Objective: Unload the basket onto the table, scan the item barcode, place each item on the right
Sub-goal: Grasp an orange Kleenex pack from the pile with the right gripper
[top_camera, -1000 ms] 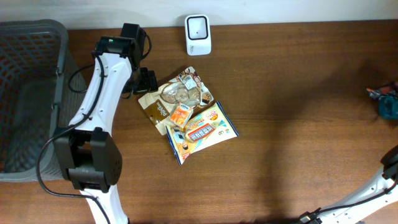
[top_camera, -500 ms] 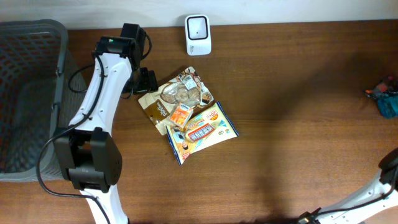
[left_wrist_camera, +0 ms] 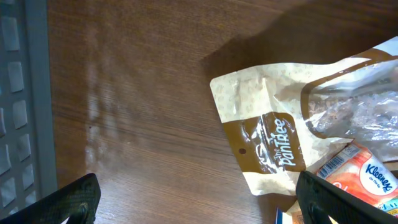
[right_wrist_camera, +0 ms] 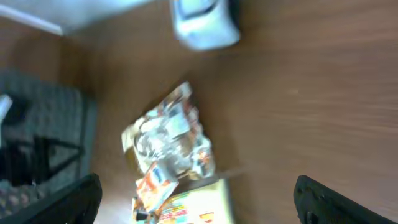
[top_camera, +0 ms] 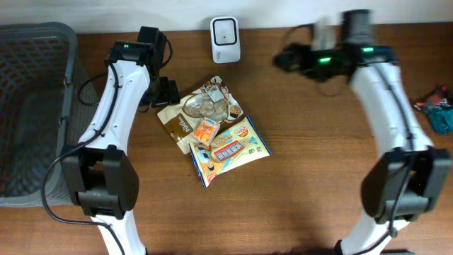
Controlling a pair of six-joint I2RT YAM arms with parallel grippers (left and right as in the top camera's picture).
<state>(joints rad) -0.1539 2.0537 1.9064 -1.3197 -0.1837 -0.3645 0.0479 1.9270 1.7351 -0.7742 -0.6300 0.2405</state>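
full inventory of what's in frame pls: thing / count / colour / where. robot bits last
table: one, brown wood, under everything
basket: one, grey mesh, far left
scanner: one, white, back edge, centre
pouch: one, cream and brown with clear window, left of the centre pile
tissue pack: one, orange, middle of the pile
snack packet: one, blue and yellow, front right of the pile
teal object: one, right edge, cut off, can't identify
left arm: one, white and black, left of the pile
right arm: one, white and black, right side
left gripper: one, black, open, just left of the pouch
right gripper: one, black, open, empty, right of the scanner
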